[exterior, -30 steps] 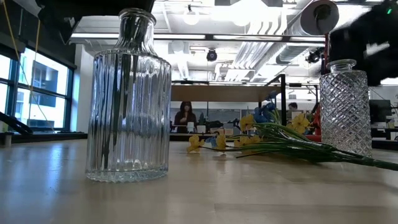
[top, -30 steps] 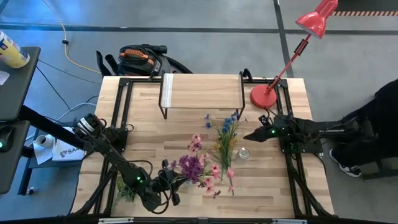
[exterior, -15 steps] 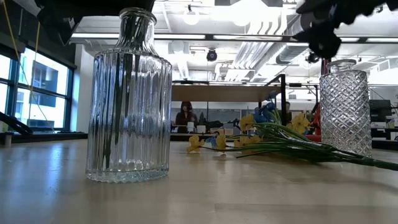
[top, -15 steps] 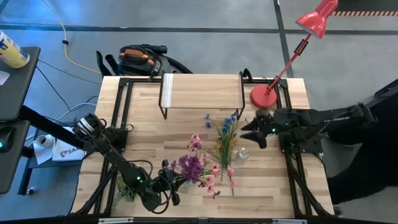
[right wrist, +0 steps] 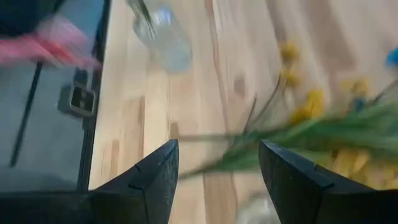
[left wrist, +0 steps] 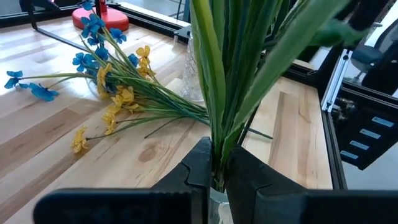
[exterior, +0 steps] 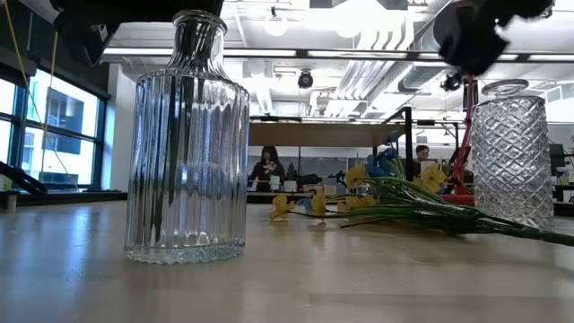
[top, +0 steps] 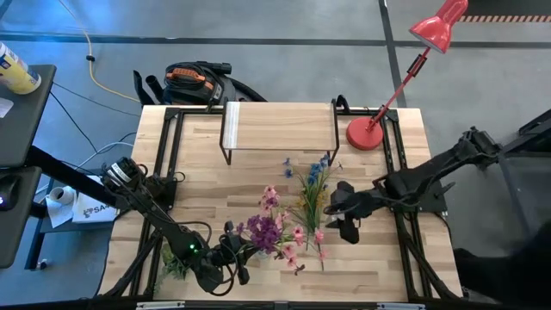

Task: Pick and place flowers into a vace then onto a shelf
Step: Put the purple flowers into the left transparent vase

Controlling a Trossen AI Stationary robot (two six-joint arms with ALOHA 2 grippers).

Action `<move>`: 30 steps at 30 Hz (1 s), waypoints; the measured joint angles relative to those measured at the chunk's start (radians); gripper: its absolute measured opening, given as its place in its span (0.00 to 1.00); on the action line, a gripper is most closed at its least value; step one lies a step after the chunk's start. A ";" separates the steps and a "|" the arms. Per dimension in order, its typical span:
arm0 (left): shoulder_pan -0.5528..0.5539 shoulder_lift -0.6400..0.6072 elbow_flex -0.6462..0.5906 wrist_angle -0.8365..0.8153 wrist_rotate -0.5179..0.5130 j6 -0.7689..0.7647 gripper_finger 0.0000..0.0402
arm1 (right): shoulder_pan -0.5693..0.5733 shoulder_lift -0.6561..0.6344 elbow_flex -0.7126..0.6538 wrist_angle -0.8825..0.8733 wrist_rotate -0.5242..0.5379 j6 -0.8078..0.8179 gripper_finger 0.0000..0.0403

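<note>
The pink and purple flowers (top: 274, 231) stand with their green stems (exterior: 179, 108) inside a ribbed glass vase (exterior: 186, 161). My left gripper (left wrist: 214, 158) is shut on those stems just above the vase's mouth. The blue and yellow flowers (top: 312, 191) lie flat on the table. My right gripper (top: 343, 213) hangs over a diamond-cut glass vase (exterior: 513, 157), which stands slightly tilted. Its fingers are apart in the right wrist view (right wrist: 217, 146). The shelf (top: 280, 127) stands at the far edge. My left gripper pinches the bundle of green stems (left wrist: 216, 146) between its two fingers, low on the stems and right above the vase's glass neck (left wrist: 217, 202). The fingers come nearly level from the table's left and lie across the stems. The flowers rise slanting out of the ribbed vase. My right gripper is over the diamond-cut vase's neck, which it hides from above; I cannot tell whether it touches the vase.
A red desk lamp (top: 370, 131) stands at the far right corner beside the shelf. A small green tuft (top: 176, 263) lies near the left front. Black frame rails (top: 405, 232) run along both table sides. A person (exterior: 266, 166) sits in the room beyond.
My right gripper has risen and moved from beside the blue and yellow flowers toward the near side, rolling as it went, and now hangs over the diamond-cut vase. In the low view that vase has shifted slightly to the right and tipped a little.
</note>
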 joint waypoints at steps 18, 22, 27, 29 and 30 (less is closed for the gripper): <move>0.000 0.000 0.000 0.014 0.013 0.000 0.18 | 0.142 0.166 0.058 0.241 0.082 -0.063 0.52; 0.000 0.000 0.000 0.019 0.013 0.000 0.18 | 0.146 0.269 0.058 0.315 0.051 -0.112 0.48; 0.000 0.000 0.000 0.019 0.011 0.000 0.18 | 0.145 0.393 0.057 0.475 -0.042 -0.108 0.49; 0.001 0.000 0.000 0.019 0.011 0.000 0.18 | 0.145 0.437 0.057 0.547 -0.045 -0.107 0.52; 0.001 0.000 0.000 0.019 0.010 -0.001 0.18 | 0.145 0.458 0.057 0.584 -0.044 -0.108 0.54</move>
